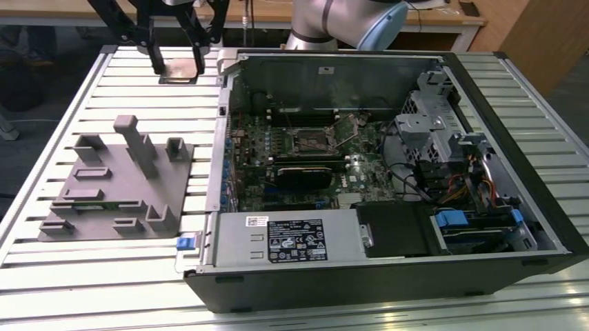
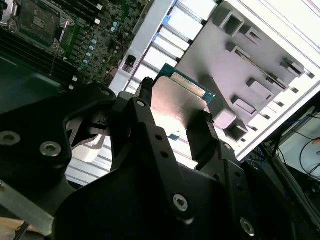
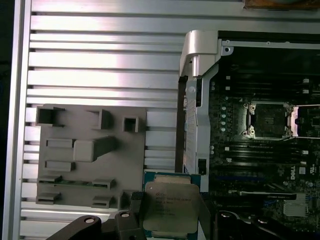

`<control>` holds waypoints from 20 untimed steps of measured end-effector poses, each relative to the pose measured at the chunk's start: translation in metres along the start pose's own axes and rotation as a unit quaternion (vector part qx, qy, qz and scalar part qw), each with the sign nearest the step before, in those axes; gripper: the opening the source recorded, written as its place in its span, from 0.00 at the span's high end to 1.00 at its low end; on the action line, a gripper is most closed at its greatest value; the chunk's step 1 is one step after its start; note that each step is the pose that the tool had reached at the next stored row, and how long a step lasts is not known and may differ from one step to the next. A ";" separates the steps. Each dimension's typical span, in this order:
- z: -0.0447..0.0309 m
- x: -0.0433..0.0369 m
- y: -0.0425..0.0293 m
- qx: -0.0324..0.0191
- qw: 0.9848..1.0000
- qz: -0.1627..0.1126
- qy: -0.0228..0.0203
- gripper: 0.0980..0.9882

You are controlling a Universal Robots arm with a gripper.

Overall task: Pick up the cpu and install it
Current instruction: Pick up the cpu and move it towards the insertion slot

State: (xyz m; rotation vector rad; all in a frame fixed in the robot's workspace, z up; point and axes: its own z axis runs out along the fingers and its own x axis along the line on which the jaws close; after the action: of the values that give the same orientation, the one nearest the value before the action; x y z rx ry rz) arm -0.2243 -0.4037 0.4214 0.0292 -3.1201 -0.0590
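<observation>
- Exterior view: the tool (image 1: pixel 179 69) is closed on the cpu (image 1: pixel 181 72), clamping two opposite edges. It holds the chip over the slatted tabletop (image 1: pixel 110 276), near the far edge. This position is beside the open computer case (image 1: pixel 368 289) and well apart from the socket (image 1: pixel 313 141).
- Second wrist view: the cpu (image 2: pixel 177 105) lies flat between the fingers (image 2: pixel 202 135), with its silver top showing. The grey fixture (image 2: pixel 260 75) lies beyond it.
- First wrist view: the cpu (image 3: pixel 170 210) appears near the case wall (image 3: pixel 192 115). The socket (image 3: pixel 267 120) sits inside the case.
- Hazard: the grip bears on thin edges only. A jolt could tilt or drop the chip.
- Hazard: a low carry could strike the case wall. A rotated or offset seating would likely damage the socket contacts.
</observation>
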 end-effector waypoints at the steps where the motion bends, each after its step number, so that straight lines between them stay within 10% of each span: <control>1: 0.0000 -0.0012 0.0000 0.000 1.000 0.000 0.000 0.52; 20: -0.0006 -0.0300 -0.0003 0.000 1.000 0.000 0.000 0.52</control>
State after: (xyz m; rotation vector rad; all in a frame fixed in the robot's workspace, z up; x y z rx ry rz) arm -0.1942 -0.4035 0.4214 0.0294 -3.1201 -0.0589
